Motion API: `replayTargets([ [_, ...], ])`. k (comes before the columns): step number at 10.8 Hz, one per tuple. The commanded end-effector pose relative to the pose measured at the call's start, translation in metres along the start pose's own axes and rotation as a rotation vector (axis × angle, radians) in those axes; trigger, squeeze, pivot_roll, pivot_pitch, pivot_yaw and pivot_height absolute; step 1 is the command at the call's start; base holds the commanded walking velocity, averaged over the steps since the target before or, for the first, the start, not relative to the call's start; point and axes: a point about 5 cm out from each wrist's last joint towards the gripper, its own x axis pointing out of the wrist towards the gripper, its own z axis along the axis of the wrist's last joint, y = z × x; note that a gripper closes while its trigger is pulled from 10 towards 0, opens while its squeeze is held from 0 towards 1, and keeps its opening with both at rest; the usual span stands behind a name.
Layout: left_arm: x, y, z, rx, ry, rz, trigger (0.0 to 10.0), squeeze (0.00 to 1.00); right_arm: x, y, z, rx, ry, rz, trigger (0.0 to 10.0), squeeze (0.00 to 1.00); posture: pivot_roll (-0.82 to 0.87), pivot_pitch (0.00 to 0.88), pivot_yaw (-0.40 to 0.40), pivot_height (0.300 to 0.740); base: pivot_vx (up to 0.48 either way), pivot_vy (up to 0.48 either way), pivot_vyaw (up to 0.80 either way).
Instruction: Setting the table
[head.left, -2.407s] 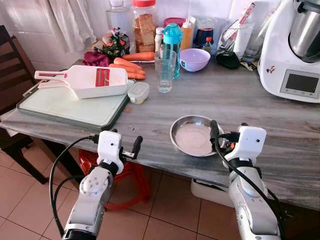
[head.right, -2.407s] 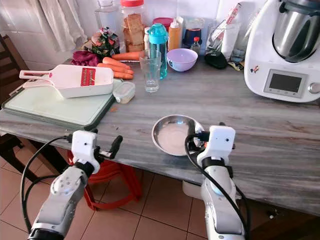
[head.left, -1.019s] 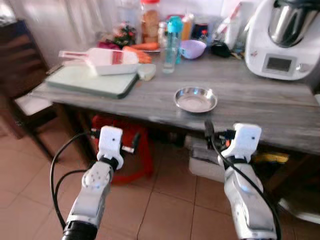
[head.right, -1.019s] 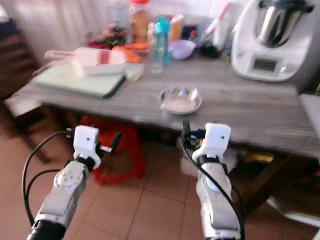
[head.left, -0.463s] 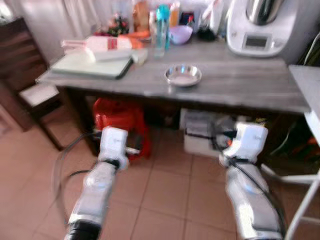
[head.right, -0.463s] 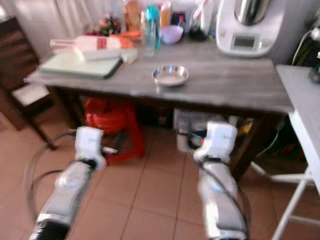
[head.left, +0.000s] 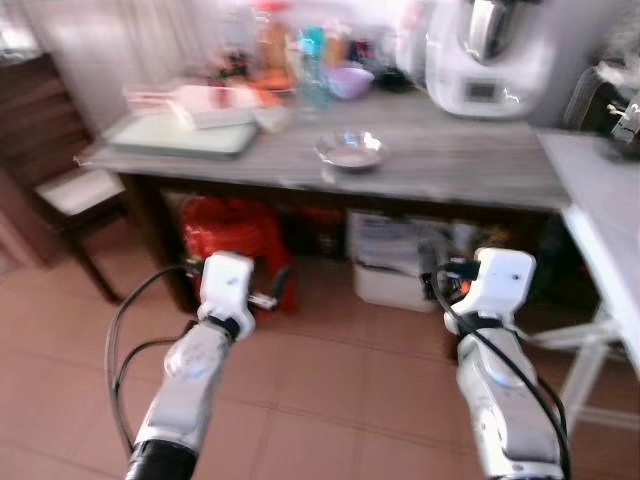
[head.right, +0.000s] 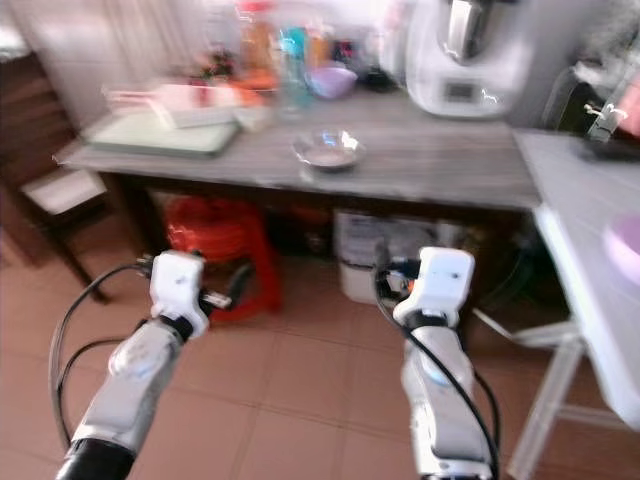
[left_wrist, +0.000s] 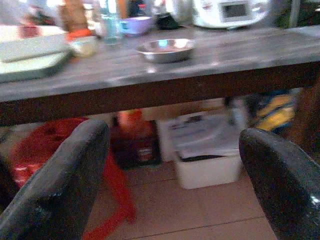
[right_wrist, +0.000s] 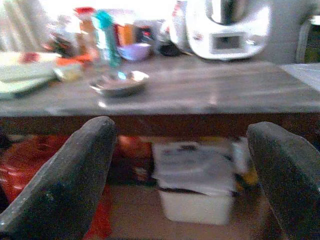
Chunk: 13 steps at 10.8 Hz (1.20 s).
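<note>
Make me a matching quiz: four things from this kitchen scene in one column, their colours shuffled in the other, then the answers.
Things:
1. bowl
2. stool
3. board
4. bottle

Colours:
A. red
B. pale green
C. teal
D. silver

Pairs: 1-D, 2-A, 3-B, 4-C

Terracotta tile floor (head.left: 330, 400), grey table (head.left: 480, 165)

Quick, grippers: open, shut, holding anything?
Left gripper: open, holding nothing, held low in front of the grey wooden table.
Right gripper: open, holding nothing, facing the same table.
</note>
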Motion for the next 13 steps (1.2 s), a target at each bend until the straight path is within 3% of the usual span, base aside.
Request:
replayTargets([
  [1,0.001,0.002,0.002,0.005,-0.001,-0.007,10.0,0.00,0.003,0.003,0.006,0.001,-0.020,0.002,10.0,0.00,-0.04,0.001,0.031,0.740,0.000,-0.262,0.00],
  [8,0.000,0.000,0.001,-0.009,0.002,-0.018,10.0,0.00,-0.005,-0.005,0.004,-0.017,-0.013,-0.012,10.0,0.00,-0.05,0.005,0.025,0.740,0.000,-0.260,0.00],
  [9,-0.001,-0.001,0.000,-0.013,0.003,-0.017,10.0,0.00,-0.008,0.000,0.009,-0.082,-0.046,0.032,10.0,0.00,-0.05,0.008,0.024,0.740,0.000,-0.259,0.00],
  [10,-0.001,-0.001,0.000,-0.016,0.004,-0.019,10.0,0.00,-0.009,0.003,0.010,-0.070,-0.048,0.037,10.0,0.00,-0.05,0.009,0.023,0.740,0.000,-0.259,0.00],
  [13,-0.001,-0.002,0.001,-0.023,-0.002,-0.022,10.0,0.00,-0.010,0.003,0.011,-0.068,-0.048,0.040,10.0,0.00,-0.05,0.011,0.021,0.740,0.000,-0.260,-0.52],
])
